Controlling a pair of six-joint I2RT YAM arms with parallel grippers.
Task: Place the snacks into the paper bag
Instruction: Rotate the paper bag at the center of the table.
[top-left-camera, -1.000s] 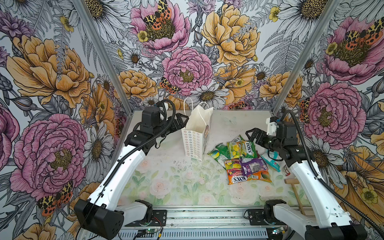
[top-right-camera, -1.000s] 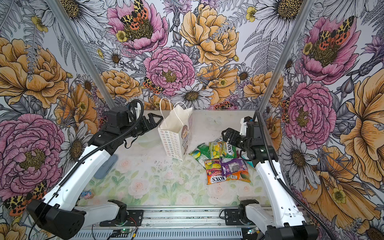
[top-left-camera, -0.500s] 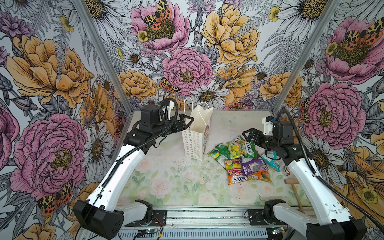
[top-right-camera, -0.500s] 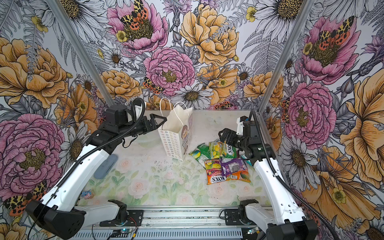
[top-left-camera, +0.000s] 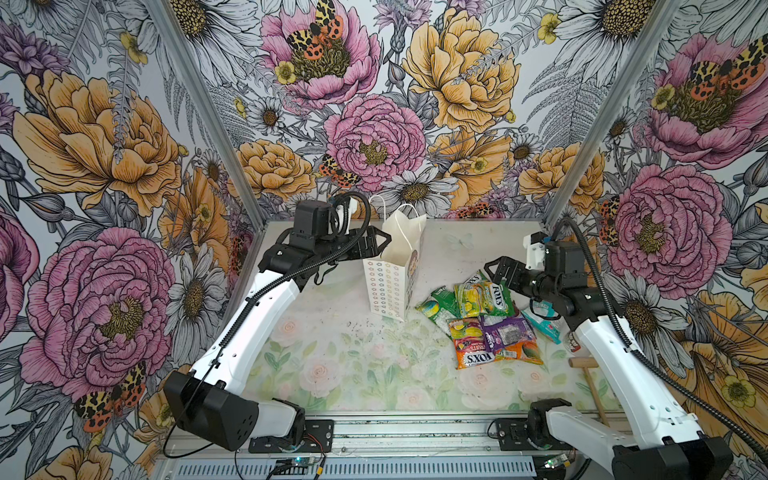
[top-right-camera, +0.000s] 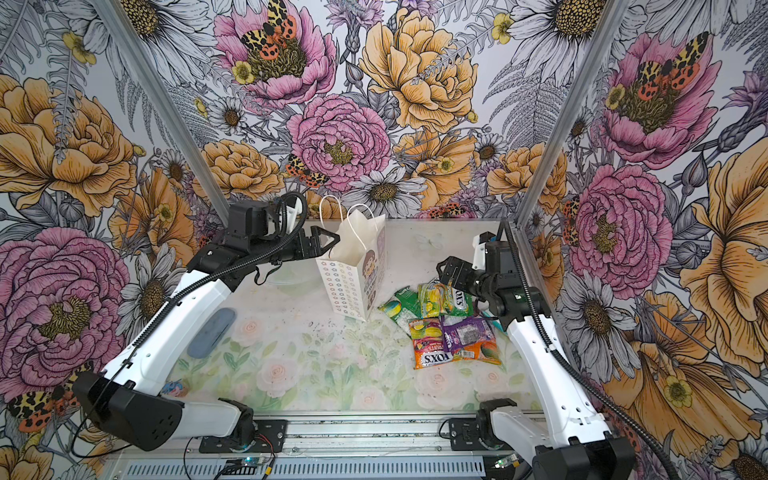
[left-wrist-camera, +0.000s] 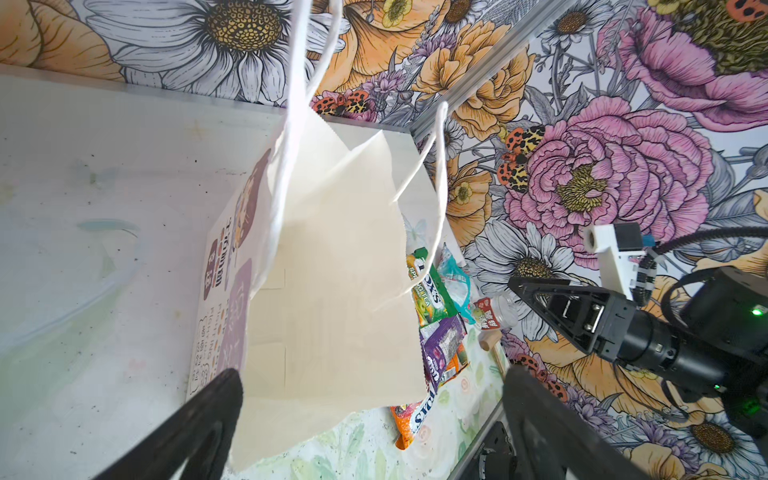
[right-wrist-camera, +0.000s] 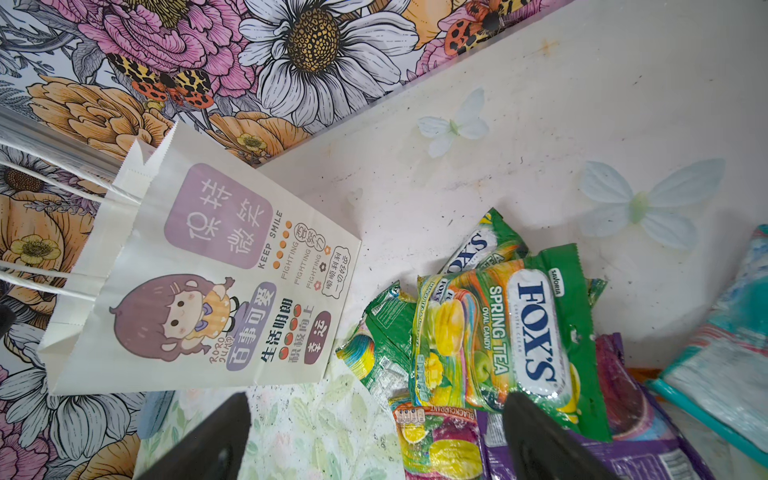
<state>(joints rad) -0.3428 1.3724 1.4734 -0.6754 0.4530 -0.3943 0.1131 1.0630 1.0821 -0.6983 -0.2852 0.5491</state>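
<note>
The snacks (top-left-camera: 482, 328) lie in a heap on the table (top-left-camera: 332, 365), just beside the paper bag (top-left-camera: 386, 286); the top packets cover parts of the lower ones; a teal packet (top-left-camera: 544, 328) is half hidden behind the right arm; the bag stands upright with its mouth open. The right gripper (top-left-camera: 494, 272) hangs over the green packet (top-left-camera: 484, 297) at the back of the heap, fingers wide apart with nothing between them; the left gripper (top-left-camera: 380, 247) is at the bag's top edge, fingers wide apart, and I cannot tell if it touches the paper. A wooden mallet (top-left-camera: 584, 363) lies near the heap, close by the right arm; a small red-labelled thing (left-wrist-camera: 492, 316), maybe a bottle, peeks out there.
</note>
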